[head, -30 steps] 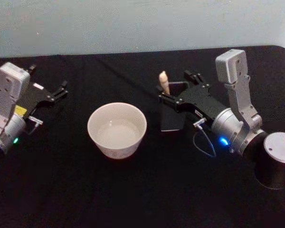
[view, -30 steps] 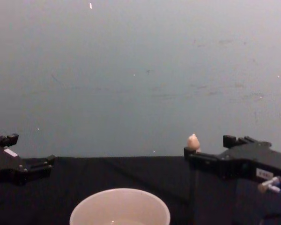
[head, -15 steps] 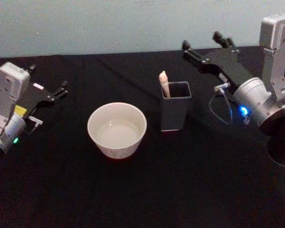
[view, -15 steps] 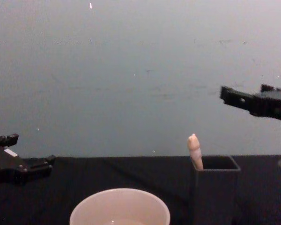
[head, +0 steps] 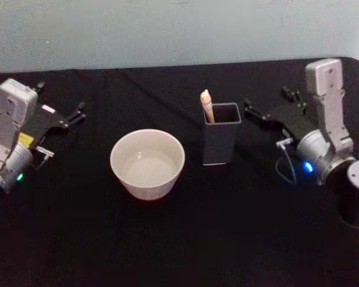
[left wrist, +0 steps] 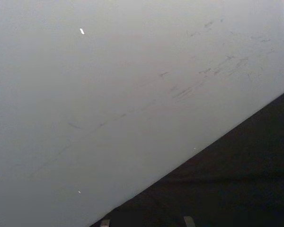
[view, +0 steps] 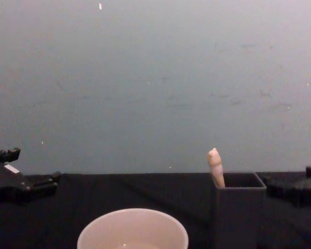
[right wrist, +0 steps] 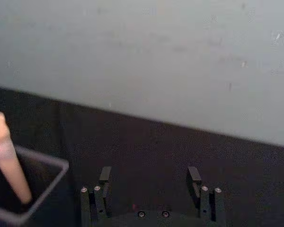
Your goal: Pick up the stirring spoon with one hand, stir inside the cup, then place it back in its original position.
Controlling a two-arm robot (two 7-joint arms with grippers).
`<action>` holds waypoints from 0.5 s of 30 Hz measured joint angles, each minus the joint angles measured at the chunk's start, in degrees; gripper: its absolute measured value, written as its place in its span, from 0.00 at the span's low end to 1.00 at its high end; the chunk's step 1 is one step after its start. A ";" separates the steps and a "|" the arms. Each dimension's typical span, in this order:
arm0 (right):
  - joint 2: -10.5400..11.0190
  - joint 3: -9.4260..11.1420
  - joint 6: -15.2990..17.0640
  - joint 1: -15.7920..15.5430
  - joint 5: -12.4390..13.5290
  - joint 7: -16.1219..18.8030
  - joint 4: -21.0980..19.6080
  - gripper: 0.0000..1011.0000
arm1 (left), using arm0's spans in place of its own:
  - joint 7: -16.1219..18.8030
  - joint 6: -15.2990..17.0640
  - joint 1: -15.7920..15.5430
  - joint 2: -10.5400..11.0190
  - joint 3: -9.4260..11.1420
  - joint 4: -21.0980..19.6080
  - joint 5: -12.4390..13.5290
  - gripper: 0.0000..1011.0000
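I am seeing the slim stirring spoon with the cream handle and rounded knob (head: 207, 105) standing in the small dark grey square-sided holder box (head: 221, 143), leaning against the holder's left wall with only the handle showing above the rim. The holder is sitting on the black-covered table (head: 179, 239) toward its far edge, a little right of the middle. The wide round off-white cup (head: 147, 162) is resting just to the holder's left, apart from it and slightly nearer to me.

The right gripper (head: 268, 106) is hanging just to the right of the holder, level with its rim, its black fingers (right wrist: 194, 178) spread wide with nothing between them. The spoon is lying outside those jaws, off to their left, with the holder's right wall between the spoon and the fingertips. In the chest view the right gripper is showing low at the right edge, beside the holder's rim.

Half a second ago this gripper was sitting higher and farther back, near the table's far edge; a second ago it was directly over the holder at the spoon's knob. The spoon, holder and cup are staying where they were.

The left gripper (head: 60, 107) is staying parked near the table's far left corner, its fingers spread apart and holding nothing.
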 joint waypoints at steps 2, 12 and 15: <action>-0.17 -0.16 0.51 -0.25 -0.69 -0.10 0.61 0.99 | 0.00 0.00 0.00 0.00 0.00 0.00 0.00 0.99; -0.89 -0.30 1.32 -0.34 -2.61 -0.72 1.95 0.99 | 0.00 0.00 0.00 0.00 0.00 0.00 0.00 0.99; -0.86 -0.30 1.31 -0.34 -2.58 -0.70 1.93 0.99 | 0.00 0.00 0.00 0.00 0.00 0.00 0.00 0.99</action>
